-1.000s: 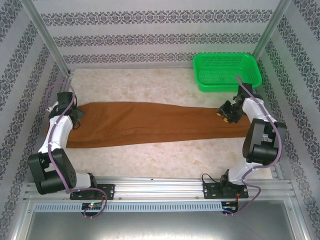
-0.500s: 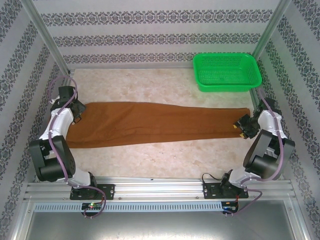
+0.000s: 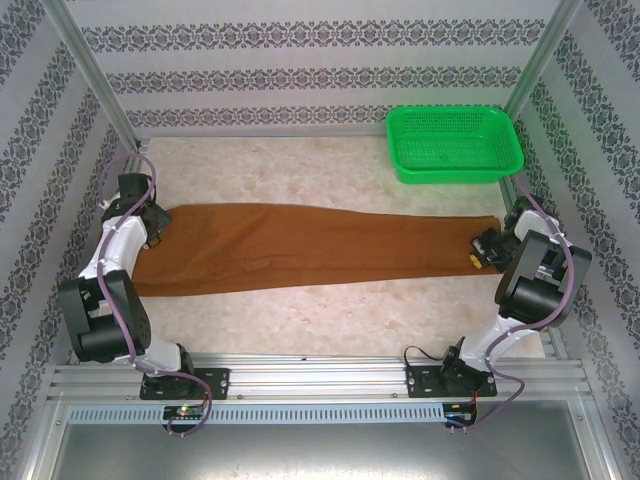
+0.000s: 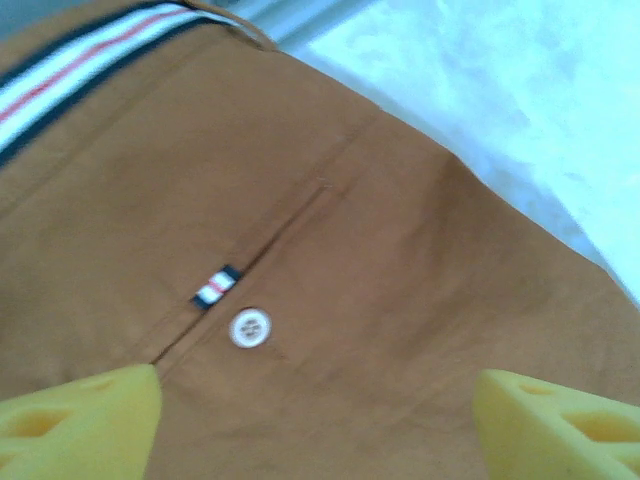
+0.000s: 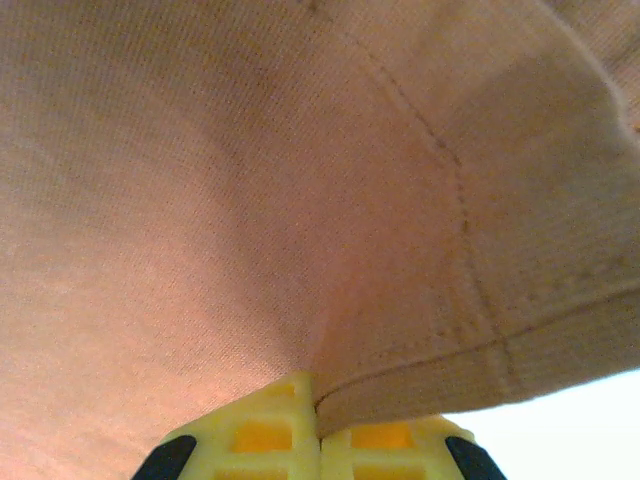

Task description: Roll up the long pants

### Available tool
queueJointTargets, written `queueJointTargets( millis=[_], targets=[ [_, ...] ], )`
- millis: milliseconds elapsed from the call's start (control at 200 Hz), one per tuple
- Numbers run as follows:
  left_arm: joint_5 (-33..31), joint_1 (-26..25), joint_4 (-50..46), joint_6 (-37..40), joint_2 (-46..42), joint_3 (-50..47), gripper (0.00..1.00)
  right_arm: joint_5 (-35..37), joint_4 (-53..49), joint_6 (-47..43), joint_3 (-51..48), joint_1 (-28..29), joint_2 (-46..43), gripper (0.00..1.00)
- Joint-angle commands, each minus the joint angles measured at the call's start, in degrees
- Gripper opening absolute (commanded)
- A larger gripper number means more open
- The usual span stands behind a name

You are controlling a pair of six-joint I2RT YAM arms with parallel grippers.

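Observation:
The long pants (image 3: 300, 245) lie flat across the table, rust-brown, with the waist at the left and the leg ends at the right. My left gripper (image 3: 155, 232) hovers over the waist end. In the left wrist view it (image 4: 318, 400) is open, its yellow fingertips (image 4: 80, 420) spread above the cloth (image 4: 420, 250) near a small pale button (image 4: 250, 327), a striped tag (image 4: 215, 286) and the striped waistband lining (image 4: 90, 60). My right gripper (image 3: 478, 255) is at the leg end. Seen from the right wrist it (image 5: 320, 420) is shut, pinching the stitched hem (image 5: 480, 360).
A green mesh basket (image 3: 455, 175) stands at the back right, just behind the leg end. Patterned walls and metal posts (image 3: 95, 85) close in the sides and back. Bare marbled tabletop (image 3: 330, 320) lies between the pants and the arm bases.
The right gripper moved right from the lower leg to the very end of the leg and closed on the hem. The left gripper shifted slightly back at the waist and opened wider.

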Motion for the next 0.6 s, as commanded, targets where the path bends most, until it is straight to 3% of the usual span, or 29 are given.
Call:
queueJointTargets(
  millis=[0,190,335,600],
  targets=[
    [-6.31,2.83,-7.92,-3.9,-8.73,-2.91,0.85,0.57,1.42,0.35,0.21,-0.32,-0.3,0.0],
    [-0.28,9.04,-8.42,-9.36,-17.05,-9.58,0.93,-1.63,3.23,-0.82,-0.88,0.04,2.0,0.0],
    [6.53,12.67,-3.93,-13.63,-19.22,-16.81,0.92,-4.53,4.66,-0.41,-0.65,0.37,3.24,0.0],
    [4.51,14.91,0.01,-13.82,-16.41,-20.05,0.92,-4.89,4.31,-0.57,-0.15,1.43,2.79,0.0]
  ],
)
